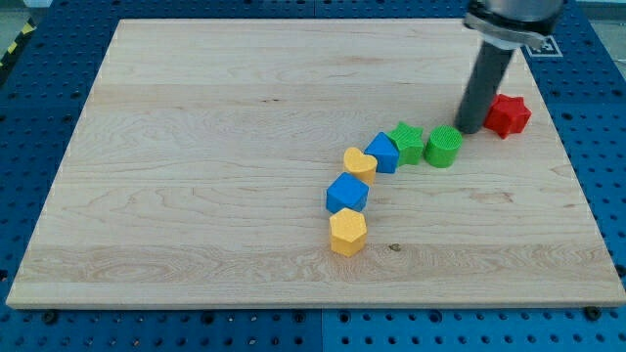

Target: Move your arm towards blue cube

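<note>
Dark, jawless end effector: my tip (469,128) holds nothing, between green cylinder (443,147) and red star (508,115).

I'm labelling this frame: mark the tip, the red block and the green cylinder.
my tip (469,128): camera view, the rod's very end.
red block (509,114): camera view, its top face.
green cylinder (444,145): camera view, its round top.

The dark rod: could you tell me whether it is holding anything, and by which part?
Nothing is held; my tip stands between the green cylinder and red star block.
</note>
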Motion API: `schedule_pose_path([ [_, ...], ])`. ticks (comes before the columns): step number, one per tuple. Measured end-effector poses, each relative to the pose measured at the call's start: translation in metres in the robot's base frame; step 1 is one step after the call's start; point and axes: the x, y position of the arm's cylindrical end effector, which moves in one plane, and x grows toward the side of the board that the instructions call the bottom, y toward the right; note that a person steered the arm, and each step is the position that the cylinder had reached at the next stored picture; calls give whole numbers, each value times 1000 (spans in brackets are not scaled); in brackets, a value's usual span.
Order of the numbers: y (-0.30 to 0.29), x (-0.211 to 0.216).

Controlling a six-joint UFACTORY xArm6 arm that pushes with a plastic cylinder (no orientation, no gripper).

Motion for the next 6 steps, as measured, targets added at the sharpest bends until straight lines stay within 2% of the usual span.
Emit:
schedule_pose_path([
  [1, 24, 24],
  [3, 5, 84],
  [5, -130, 127],
  [6, -144, 128],
])
